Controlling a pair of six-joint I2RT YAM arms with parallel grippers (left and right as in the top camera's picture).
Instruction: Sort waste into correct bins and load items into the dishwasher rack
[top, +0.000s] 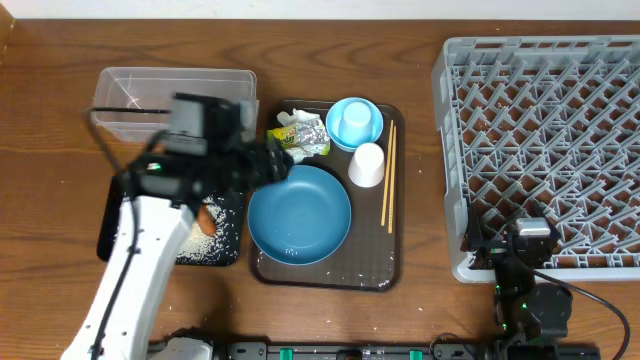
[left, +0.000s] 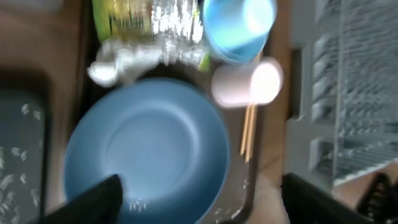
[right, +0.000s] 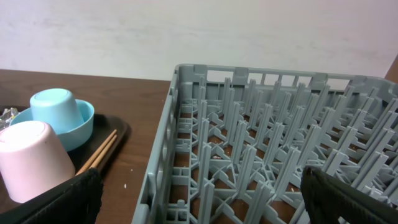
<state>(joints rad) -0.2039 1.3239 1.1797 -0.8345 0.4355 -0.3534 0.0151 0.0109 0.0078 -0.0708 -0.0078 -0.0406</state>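
Note:
The dark-blue plate (top: 298, 213) (left: 149, 143) lies on the brown serving tray with a few rice grains (left: 134, 204) on it. Behind it are the green-yellow wrapper (top: 303, 135) (left: 149, 18), white tissue (left: 118, 65), light-blue bowl (top: 354, 122) (left: 239, 25), white cup (top: 366, 164) (left: 249, 82) and chopsticks (top: 388, 175) (left: 249, 130). My left gripper (top: 278, 160) (left: 202, 205) is open and empty above the plate's left rim. The black tray (top: 112, 235) holds rice and the carrot (top: 207, 222). My right gripper (top: 530, 245) (right: 199, 199) is open at the grey rack (top: 545, 150) (right: 261, 124).
The clear tub (top: 170, 95) stands at the back left, behind the black tray. The brown serving tray (top: 395, 250) has loose rice along its front edge. My left arm crosses over the black tray. In the right wrist view the bowl (right: 84, 121) holds an upturned light-blue cup.

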